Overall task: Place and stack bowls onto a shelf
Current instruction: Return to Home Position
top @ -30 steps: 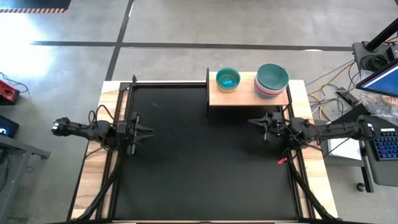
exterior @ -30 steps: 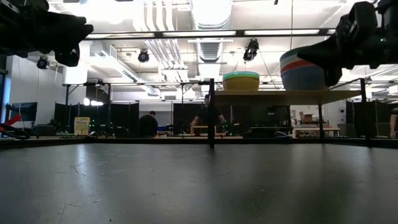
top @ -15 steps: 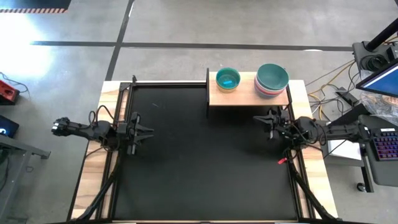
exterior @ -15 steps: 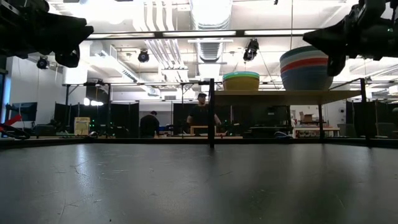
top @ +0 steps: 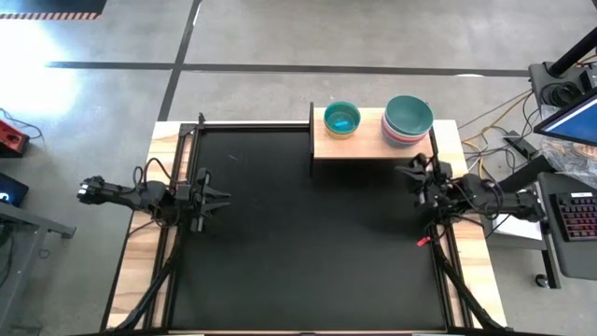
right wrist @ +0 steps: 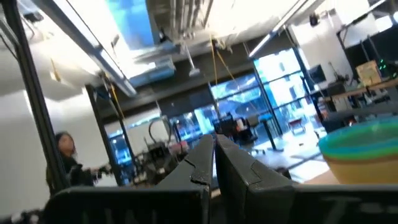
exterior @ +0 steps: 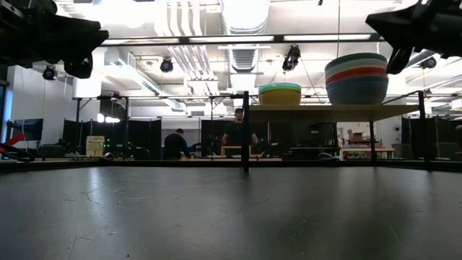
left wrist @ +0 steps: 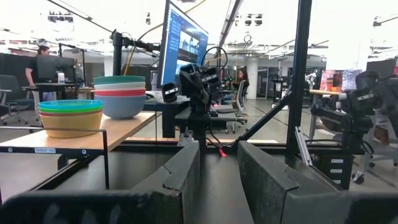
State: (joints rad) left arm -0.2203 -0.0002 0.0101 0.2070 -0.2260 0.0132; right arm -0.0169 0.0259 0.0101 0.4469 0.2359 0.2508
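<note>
Teal-topped bowl stack (top: 408,119), pale-wood shelf (top: 370,140)

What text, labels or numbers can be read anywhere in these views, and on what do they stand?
Nothing can be read.
White label on the front edge of the shelf: printed, too small to read.
Monitor behind the shelf: lines of screen text, blurred.
Yellow sign in the room beyond the table: too small to read.

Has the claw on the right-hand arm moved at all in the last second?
Yes. In the high view the right gripper has drawn back toward the picture's right, from in front of the shelf's right half to just off its right corner.
</note>
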